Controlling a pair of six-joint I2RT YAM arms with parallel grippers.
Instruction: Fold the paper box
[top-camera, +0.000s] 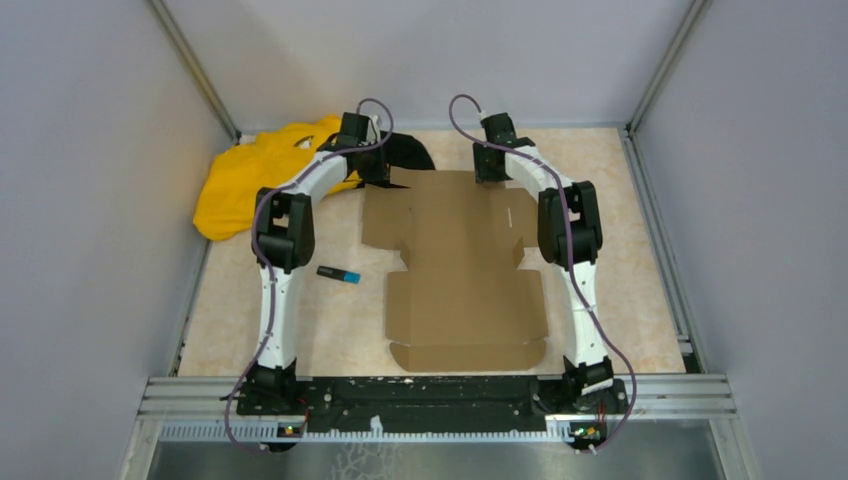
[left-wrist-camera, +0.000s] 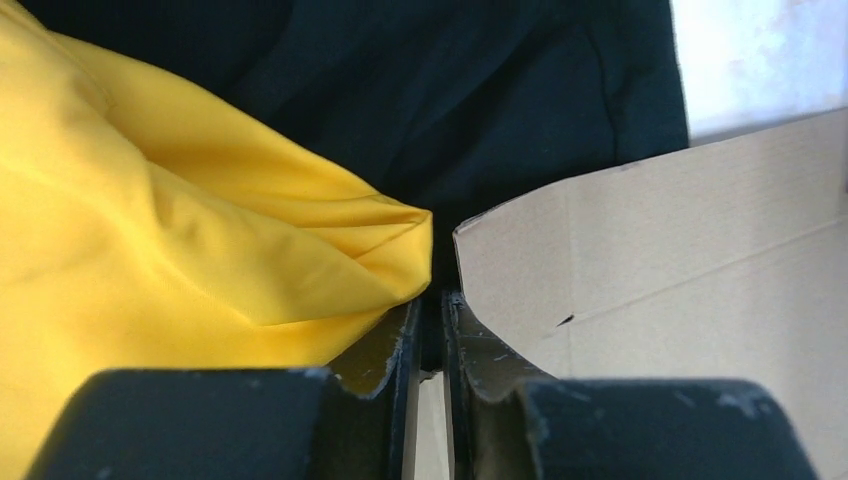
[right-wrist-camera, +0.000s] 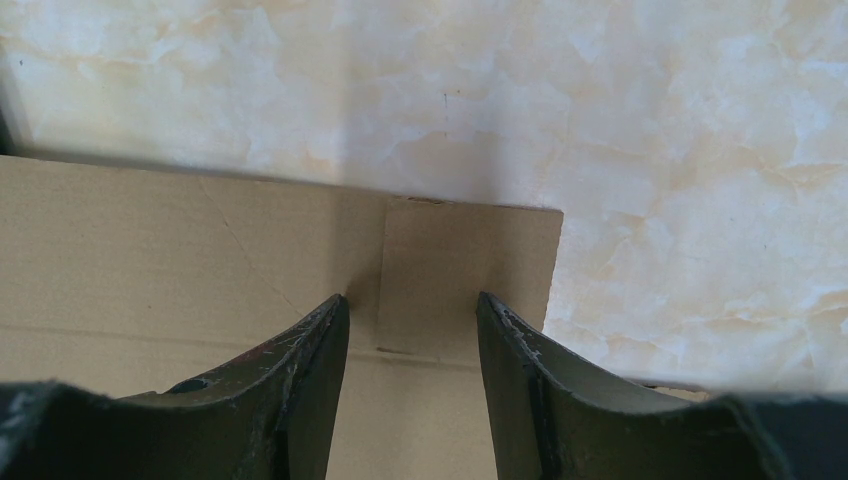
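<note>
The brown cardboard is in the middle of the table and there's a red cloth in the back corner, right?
No: the cloth is yellow, not red, as the top view shows. The cardboard is in the middle of the table.

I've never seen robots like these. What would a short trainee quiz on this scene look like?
1. True or false: the paper box is already folded up.
2. The big cloth beside the left arm is: A red, B yellow, C green?
3. Fill in: the right gripper is above a flap of the box with its jaws ____.
Key: 1 false, it lies flat; 2 B; 3 open.
</note>
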